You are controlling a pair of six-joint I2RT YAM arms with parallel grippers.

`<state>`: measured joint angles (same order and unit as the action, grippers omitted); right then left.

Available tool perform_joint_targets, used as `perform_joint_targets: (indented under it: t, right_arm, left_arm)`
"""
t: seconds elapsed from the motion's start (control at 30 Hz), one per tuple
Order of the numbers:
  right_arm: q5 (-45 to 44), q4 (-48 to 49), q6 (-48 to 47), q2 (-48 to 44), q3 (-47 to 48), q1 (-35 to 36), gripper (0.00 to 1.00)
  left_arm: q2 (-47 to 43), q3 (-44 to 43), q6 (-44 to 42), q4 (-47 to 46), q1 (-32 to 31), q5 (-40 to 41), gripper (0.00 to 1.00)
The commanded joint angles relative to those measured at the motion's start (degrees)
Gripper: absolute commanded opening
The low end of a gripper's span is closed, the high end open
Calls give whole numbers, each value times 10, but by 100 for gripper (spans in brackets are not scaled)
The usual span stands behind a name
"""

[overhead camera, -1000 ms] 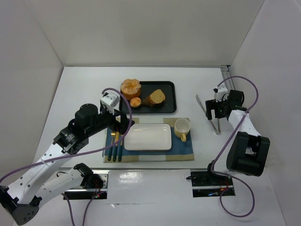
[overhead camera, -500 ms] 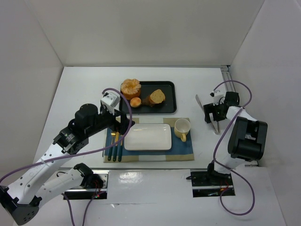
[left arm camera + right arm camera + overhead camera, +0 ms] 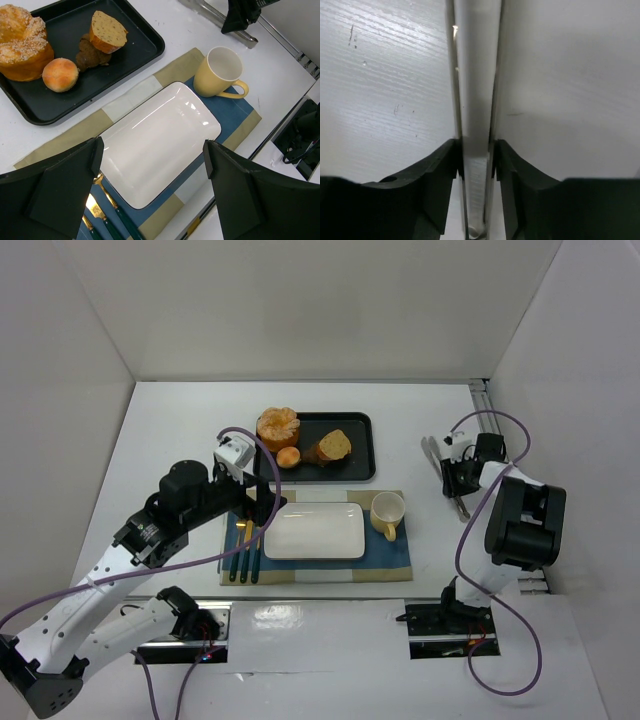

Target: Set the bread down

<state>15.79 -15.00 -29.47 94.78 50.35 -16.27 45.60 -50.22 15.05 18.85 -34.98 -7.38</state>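
Note:
On the black tray (image 3: 362,466) at the back lie a cut slice of bread (image 3: 333,447) (image 3: 107,32), a big round sugared loaf (image 3: 277,425) (image 3: 20,42) and a small bun (image 3: 288,457) (image 3: 60,75). A white rectangular plate (image 3: 314,531) (image 3: 160,140) sits bare on the placemat. My left gripper (image 3: 262,505) (image 3: 152,150) hovers open over the plate's left end, holding nothing. At the far right, my right gripper (image 3: 455,480) (image 3: 476,155) is shut on the metal tongs (image 3: 430,450) (image 3: 476,75), whose two arms are pressed close together on the table.
A yellow mug (image 3: 387,510) (image 3: 220,72) stands on the blue and beige placemat (image 3: 395,562) right of the plate. Green-handled gold cutlery (image 3: 243,555) (image 3: 107,210) lies left of the plate. White walls enclose the table; a rail (image 3: 480,400) runs along the right edge.
My right gripper has closed from wide open onto the tongs, squeezing their spread arms together. The right arm has lowered toward the table. The left arm has not moved.

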Motion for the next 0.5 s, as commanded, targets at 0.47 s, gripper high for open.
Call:
perform_joint_targets:
  t: [0.47]
  right_arm:
    - [178,-146,14,-123,164,1,16]
  left_arm:
    - [-9,-2,-9,-22,-2,4,100]
